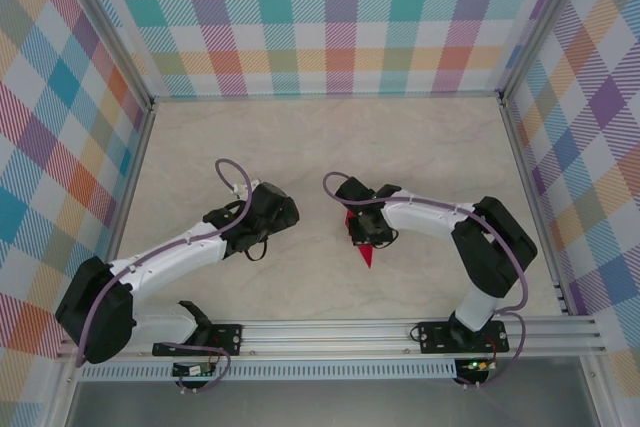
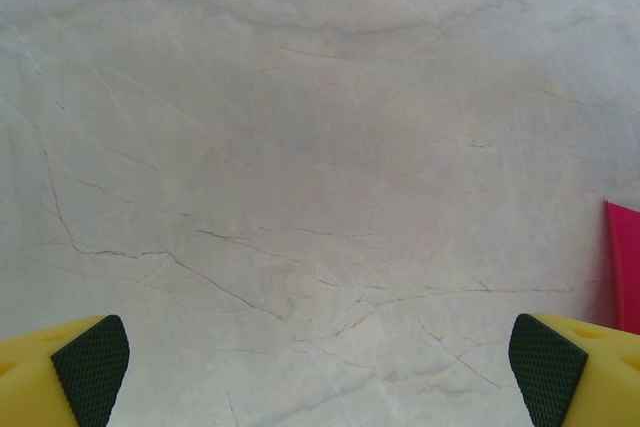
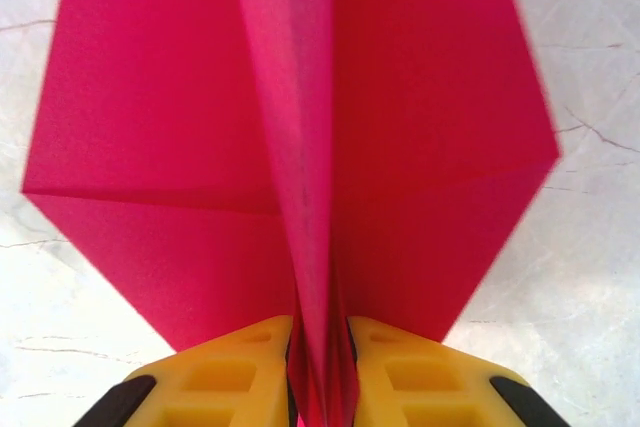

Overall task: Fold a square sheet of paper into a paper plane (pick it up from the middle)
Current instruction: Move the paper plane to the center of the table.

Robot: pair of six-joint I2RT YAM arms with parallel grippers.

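Note:
The magenta-pink paper plane [image 3: 420, 107] has two flat wings spread on the table and a raised centre crease between them. My right gripper [image 3: 320, 357] is part open around that crease, its yellow fingers [image 3: 235, 372] on both sides of it. In the top view the paper plane [image 1: 367, 253] pokes out under the right gripper [image 1: 364, 231], its tip pointing toward the near edge. My left gripper [image 2: 320, 372] stands wide open over bare table, nothing between its fingertips [image 2: 92, 367]. An edge of the paper plane [image 2: 626, 267] shows at the right of the left wrist view. The left gripper [image 1: 277, 211] hangs left of the paper.
The marble-patterned table [image 1: 300, 147] is walled by checkered panels at the back and both sides. An aluminium rail [image 1: 340, 332] with both arm bases runs along the near edge.

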